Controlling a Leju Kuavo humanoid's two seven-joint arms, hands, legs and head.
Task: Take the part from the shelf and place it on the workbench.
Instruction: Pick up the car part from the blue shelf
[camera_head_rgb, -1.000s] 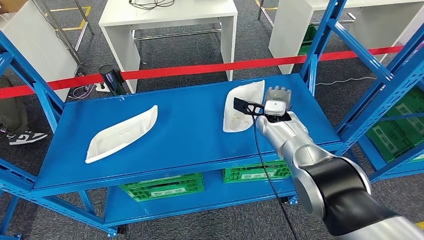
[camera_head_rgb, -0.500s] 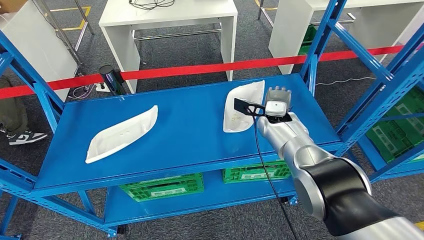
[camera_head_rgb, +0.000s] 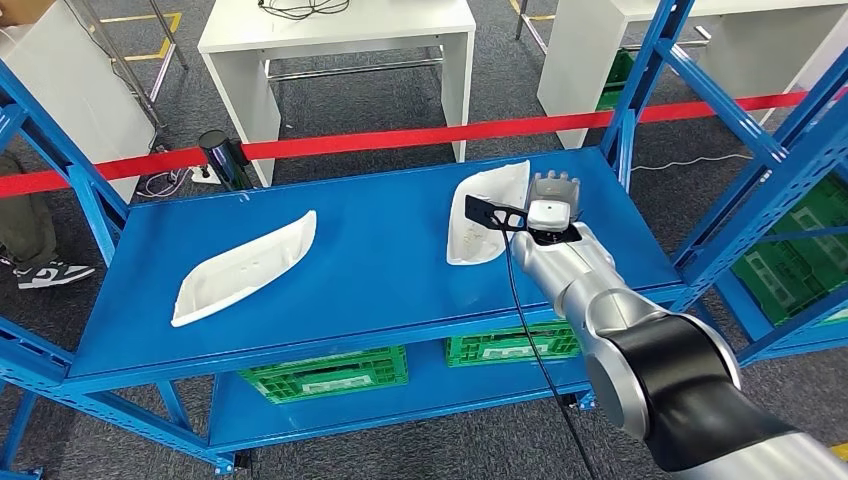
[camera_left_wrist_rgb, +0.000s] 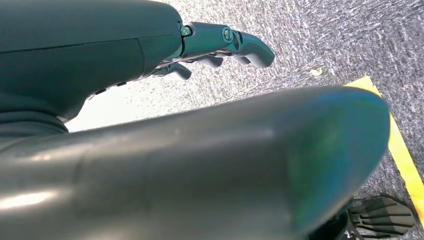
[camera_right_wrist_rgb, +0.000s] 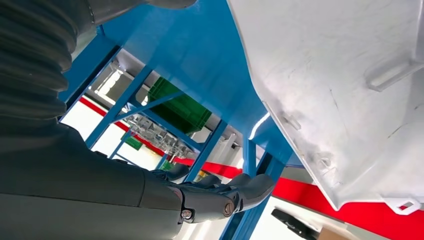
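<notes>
One blue shelf (camera_head_rgb: 380, 270) carries two white parts: one part (camera_head_rgb: 484, 211) lies just beside the right hand (camera_head_rgb: 553, 205), the other part (camera_head_rgb: 243, 266) well apart from its fingers (camera_right_wrist_rgb: 240, 190). Those fingers appear extended, holding nothing, though contact cannot be confirmed. The left hand (camera_left_wrist_rgb: 220, 45) hangs over carpet, fingers loosely apart and empty.

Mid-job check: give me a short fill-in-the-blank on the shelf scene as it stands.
1. The shelf top carries ____ white parts.
2. The right hand is beside the white part on the shelf's ____ side.
3. The tape stretched behind the shelf is ____.
4. The crates under the shelf top are ____.

Missing words: two; right; red; green
</notes>
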